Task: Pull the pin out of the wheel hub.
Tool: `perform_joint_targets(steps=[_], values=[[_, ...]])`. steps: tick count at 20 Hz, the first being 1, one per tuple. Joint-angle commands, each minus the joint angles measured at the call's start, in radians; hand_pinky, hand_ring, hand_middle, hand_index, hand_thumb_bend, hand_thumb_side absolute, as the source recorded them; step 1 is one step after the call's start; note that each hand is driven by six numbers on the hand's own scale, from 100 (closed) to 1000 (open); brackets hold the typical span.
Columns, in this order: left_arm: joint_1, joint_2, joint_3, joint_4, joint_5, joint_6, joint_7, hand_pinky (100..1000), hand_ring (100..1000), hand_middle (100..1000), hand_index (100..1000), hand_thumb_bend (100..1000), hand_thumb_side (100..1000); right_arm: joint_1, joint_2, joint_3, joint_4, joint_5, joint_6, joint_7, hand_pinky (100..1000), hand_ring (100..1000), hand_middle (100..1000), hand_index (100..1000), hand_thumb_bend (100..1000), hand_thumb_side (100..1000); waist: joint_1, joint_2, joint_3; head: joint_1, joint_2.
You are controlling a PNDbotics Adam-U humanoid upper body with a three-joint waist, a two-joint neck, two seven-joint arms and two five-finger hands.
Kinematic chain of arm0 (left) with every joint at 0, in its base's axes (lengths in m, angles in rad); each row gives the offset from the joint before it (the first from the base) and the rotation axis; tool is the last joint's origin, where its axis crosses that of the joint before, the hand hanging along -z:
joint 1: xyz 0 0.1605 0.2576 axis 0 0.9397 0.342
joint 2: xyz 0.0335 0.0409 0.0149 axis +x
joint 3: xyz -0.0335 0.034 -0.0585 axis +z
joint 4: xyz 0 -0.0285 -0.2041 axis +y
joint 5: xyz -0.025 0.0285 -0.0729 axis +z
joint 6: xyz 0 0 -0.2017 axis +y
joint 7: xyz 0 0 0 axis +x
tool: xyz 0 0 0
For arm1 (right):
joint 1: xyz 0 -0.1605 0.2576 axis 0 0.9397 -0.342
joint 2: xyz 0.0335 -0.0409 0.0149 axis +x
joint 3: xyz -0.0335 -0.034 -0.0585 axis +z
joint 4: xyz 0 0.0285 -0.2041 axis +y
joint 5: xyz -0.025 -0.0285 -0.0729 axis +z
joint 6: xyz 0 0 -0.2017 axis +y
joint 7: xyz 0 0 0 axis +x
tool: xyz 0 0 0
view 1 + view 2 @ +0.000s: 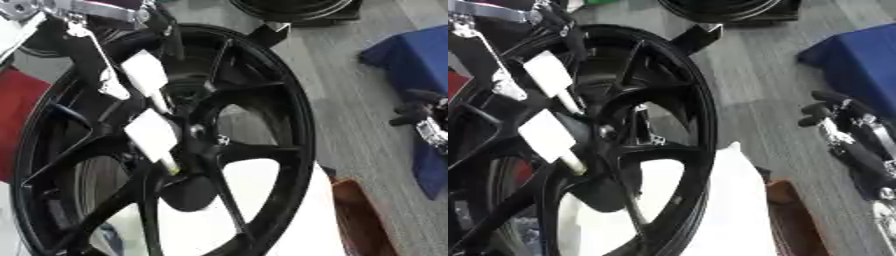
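Wheel hub (188,95) centre clear of left robot hand (144,100); pin in view; rim cropped.

left hand (144,107) reaches over the black wheel hub (197,132), white-headed pegs (153,135) at its centre.

Wheel hub (262,165): I see it filling the left and middle of both eye views, its rim running from the top down to the bottom edge.
Left hand (144,75): I have it coming in from the upper left, lying over the spokes, fingers reaching down toward the hub's centre (194,131).
Right hand (842,135): well apart from the wheel, at the right edge, in front of a cloth-covered stand (859,60).
Second wheel (293,9): behind the hub, at the top edge.
Floor (350,100): between the hub and the stand.
Box (794,215): just right of the hub's lower rim, near the bottom.
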Motion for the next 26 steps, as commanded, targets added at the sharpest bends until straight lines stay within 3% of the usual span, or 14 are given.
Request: perform_joint_targets(steps=[1, 9, 22, 26], values=[[-0.012, 0.019, 0.027, 0.014, -0.042, -0.138, -0.122, 827, 780, 738, 808, 527, 145, -0.004, -0.013, -0.006, -0.008, -0.004, -0.001, 0.002, 942, 679, 664, 842, 100, 465, -0.012, -0.018, -0.001, 0.005, -0.002], [-0.008, 0.007, 0.05, 0.056, -0.076, -0.163, -0.122, 821, 768, 706, 800, 499, 136, -0.005, -0.006, -0.004, -0.006, -0.003, 0.0, 0.005, 942, 680, 665, 842, 100, 469, -0.015, -0.014, -0.003, 0.008, -0.003], [-0.008, -0.004, 0.06, 0.078, -0.054, -0.152, -0.122, 804, 739, 629, 762, 435, 107, -0.004, 0.004, -0.006, -0.001, 0.0, 0.0, 0.007, 943, 681, 666, 844, 100, 476, -0.016, -0.011, -0.005, 0.012, -0.003], [-0.009, 0.0, 0.059, 0.073, -0.044, -0.144, -0.122, 805, 741, 647, 770, 464, 119, -0.002, 0.006, -0.006, 0.002, 0.001, 0.001, 0.007, 943, 681, 666, 844, 100, 479, -0.015, -0.011, -0.003, 0.011, -0.002]])
